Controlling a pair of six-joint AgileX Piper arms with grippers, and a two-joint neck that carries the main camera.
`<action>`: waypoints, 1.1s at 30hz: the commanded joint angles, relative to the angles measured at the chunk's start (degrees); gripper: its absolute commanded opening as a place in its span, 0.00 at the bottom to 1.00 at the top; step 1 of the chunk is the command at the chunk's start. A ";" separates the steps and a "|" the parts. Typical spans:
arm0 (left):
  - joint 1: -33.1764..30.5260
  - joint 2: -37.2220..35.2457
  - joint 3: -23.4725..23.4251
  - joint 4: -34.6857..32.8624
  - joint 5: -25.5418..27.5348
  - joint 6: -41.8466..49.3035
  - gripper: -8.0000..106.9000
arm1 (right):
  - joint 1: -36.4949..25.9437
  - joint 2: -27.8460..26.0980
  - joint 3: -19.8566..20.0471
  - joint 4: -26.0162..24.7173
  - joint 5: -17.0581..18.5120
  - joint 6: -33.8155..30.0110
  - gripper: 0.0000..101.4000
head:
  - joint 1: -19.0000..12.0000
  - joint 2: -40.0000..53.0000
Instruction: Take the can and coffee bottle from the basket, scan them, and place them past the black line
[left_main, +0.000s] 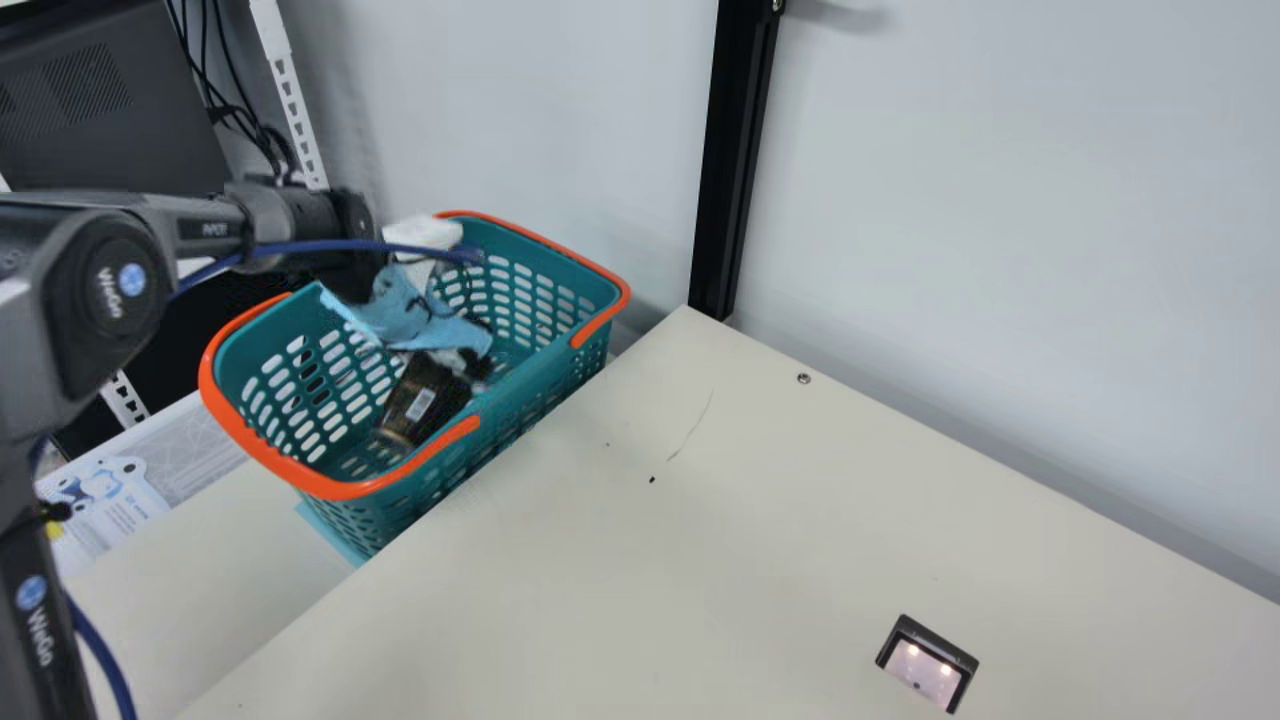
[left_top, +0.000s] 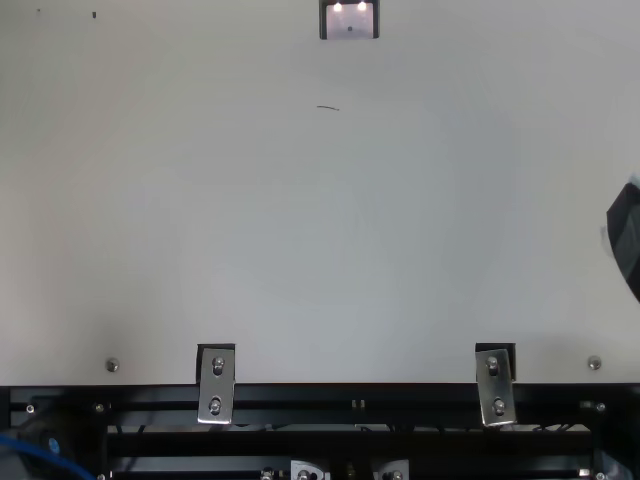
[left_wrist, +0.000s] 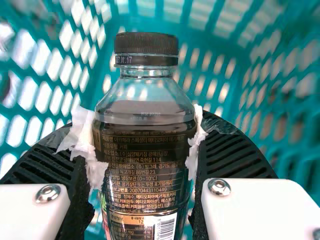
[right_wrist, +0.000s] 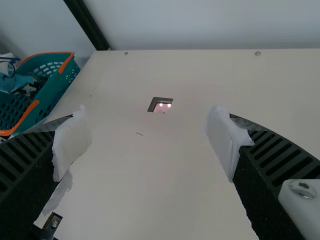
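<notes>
From here I have the left gripper (left_main: 468, 366) reaching down inside the teal basket (left_main: 545, 385), its ribbed fingers clenched on the coffee bottle (left_main: 425, 402), one on either side of it. In the left wrist view I see white padding (left_wrist: 90, 150) at the fingertips, pressed against the bottle just below its clear shoulder, with the black cap (left_wrist: 146, 44) on and rows of print running down the dark label (left_wrist: 142, 170). The main view gives me the bottle leaning within the basket walls; whether its base touches the basket floor, I cannot tell. Light blue wrapping (left_main: 400, 312) hangs around my left gripper, and a blue cable (left_main: 330, 246) runs along that arm. The basket has orange handles and sits at the edge of the cream desk (left_main: 600, 560), by the corner where a black post (left_main: 735, 160) rises against the pale wall (left_main: 1000, 220). My right gripper (left_top: 625, 235) is over the desk, its fingers released and spread wide with nothing between them, white padding on both. The scanner (left_main: 927, 665), a dark frame with two bright lights, lies well apart from the basket.
</notes>
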 joint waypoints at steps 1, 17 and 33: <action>-0.54 -5.21 0.65 -2.34 -2.33 -0.34 0.16 | 0.00 0.00 0.00 0.00 0.00 0.00 1.00 | -1.78 0.88; -6.86 -22.07 1.71 -11.37 -6.52 -7.22 0.16 | 0.00 0.00 0.00 0.00 0.00 0.00 1.00 | -1.78 0.88; -14.73 -34.80 8.48 -21.25 -5.69 -8.36 0.16 | 0.00 0.00 0.00 0.00 0.00 0.00 1.00 | -1.78 0.88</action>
